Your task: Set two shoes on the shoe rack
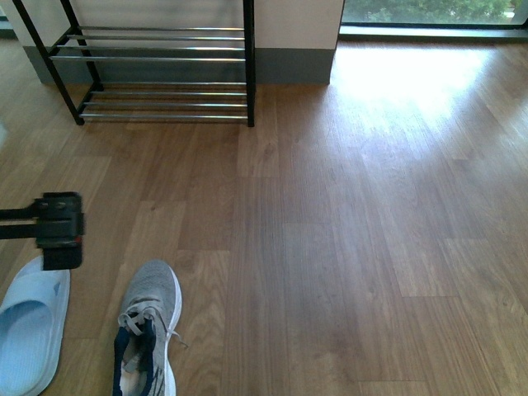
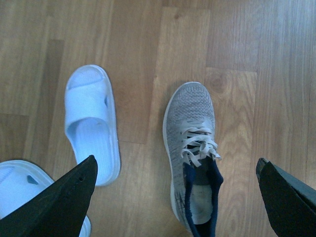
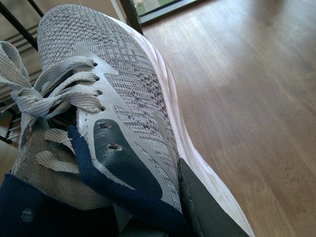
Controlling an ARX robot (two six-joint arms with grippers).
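Right up close, the R tool (image 3: 168,222) looks shut on a grey sneaker (image 3: 118,84). One dark finger (image 3: 207,210) lies flat on its side by the blue collar and the other is hidden, so that's my guess. Can't tell if it's lifted. It's knit, so soft and light, w/ a bendy white sole. A pinch on the collar wall should hold, but the toe may droop & the laces (image 3: 44,94) could snag.

L tool (image 2: 175,162) hangs open, fingers wide apart, touching nothing. Under it on the floor (image 1: 355,247) are a blue slide (image 1: 29,326) and, just beside it, a sneaker on the floor (image 1: 150,318), toes to the rack. Can't tell if it's the same sneaker. L wrist view shows a 2nd slide (image 2: 19,185) too. Slides are one-piece rubber, light, maybe slick. The wide strap is the spot to grab.

Next comes lots of open floor. Far off, the shoe rack (image 1: 157,58) stands by the wall. It has thin shiny rods w/ gaps. The black side frame (image 1: 249,62) is the edge to miss. A shoe must sit across rods, not drop btw them.
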